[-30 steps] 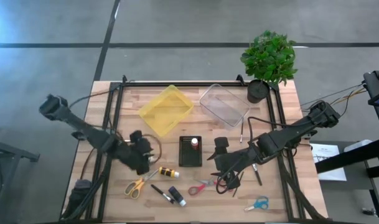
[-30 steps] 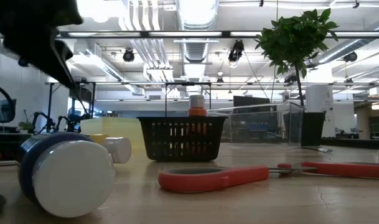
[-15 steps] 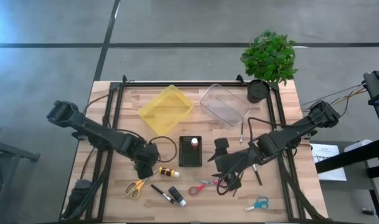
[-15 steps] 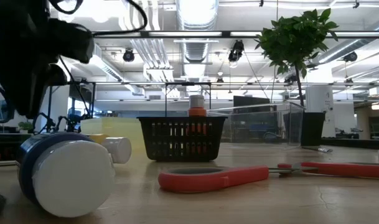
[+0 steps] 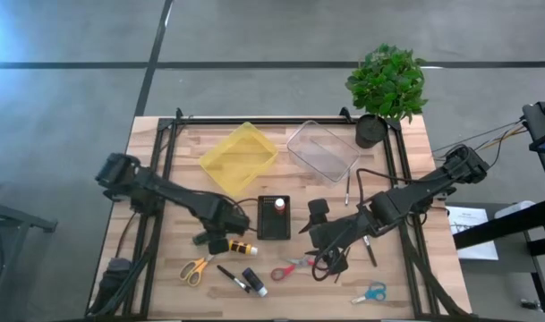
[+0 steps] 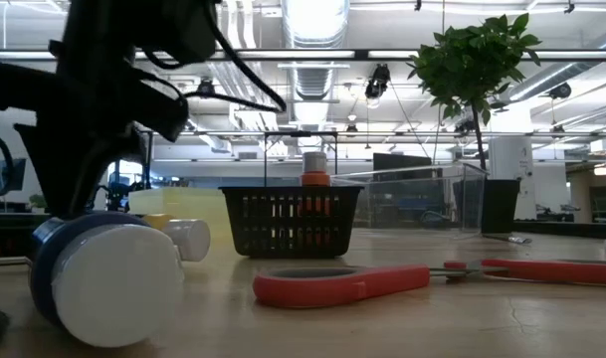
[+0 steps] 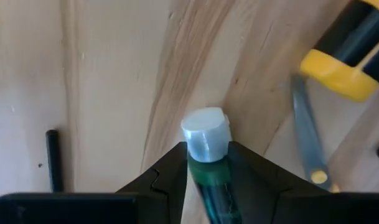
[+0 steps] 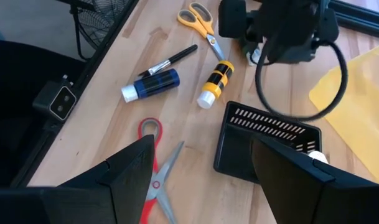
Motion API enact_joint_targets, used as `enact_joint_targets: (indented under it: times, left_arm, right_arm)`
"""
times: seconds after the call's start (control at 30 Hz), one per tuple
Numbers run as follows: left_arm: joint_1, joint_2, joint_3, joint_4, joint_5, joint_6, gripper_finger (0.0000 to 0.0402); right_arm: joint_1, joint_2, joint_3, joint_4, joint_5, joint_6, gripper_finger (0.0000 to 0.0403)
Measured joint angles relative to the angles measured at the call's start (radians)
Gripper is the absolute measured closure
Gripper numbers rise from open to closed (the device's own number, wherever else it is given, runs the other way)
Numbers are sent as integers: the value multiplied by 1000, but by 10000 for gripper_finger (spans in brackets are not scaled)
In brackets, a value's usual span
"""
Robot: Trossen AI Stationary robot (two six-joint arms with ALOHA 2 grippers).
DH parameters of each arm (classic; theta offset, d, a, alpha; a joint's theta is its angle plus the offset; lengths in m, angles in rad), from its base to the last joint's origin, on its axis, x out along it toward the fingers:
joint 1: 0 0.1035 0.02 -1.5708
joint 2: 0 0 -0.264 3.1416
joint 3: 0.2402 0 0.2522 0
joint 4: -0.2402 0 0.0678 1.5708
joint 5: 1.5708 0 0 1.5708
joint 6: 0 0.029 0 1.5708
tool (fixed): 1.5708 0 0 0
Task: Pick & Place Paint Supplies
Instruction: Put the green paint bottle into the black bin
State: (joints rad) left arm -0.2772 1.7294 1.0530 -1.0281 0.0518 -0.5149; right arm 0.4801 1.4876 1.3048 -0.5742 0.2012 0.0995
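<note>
Moved: left tool (image 5: 220, 244) has been turned and lowered toward the tabletop.
Left tool: clamped on a small green paint bottle with pale cap (image 7: 206, 149), just beside the yellow-and-black bottle (image 5: 242, 247).
Right tool (image 8: 201, 180): held apart, above the red-handled scissors (image 8: 155, 180).

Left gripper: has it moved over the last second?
Yes. In the low view the left gripper, holding a green bottle, has come down toward the tabletop.
</note>
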Motion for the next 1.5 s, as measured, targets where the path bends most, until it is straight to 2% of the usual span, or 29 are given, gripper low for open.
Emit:
enact_joint_targets:
  times: [0.17,0.87,1.5]
  left_arm:
    - [19,48,29,-13,29,50,278]
    - [21,45,13,20,73,52,278]
    - [15,40,40,-16,137,91,278]
  right_arm:
    - [0,0,0,-6,0,2,140]
    - [0,-1,0,-14,0,6,140]
    - [0,-1,0,-14,1,3,140]
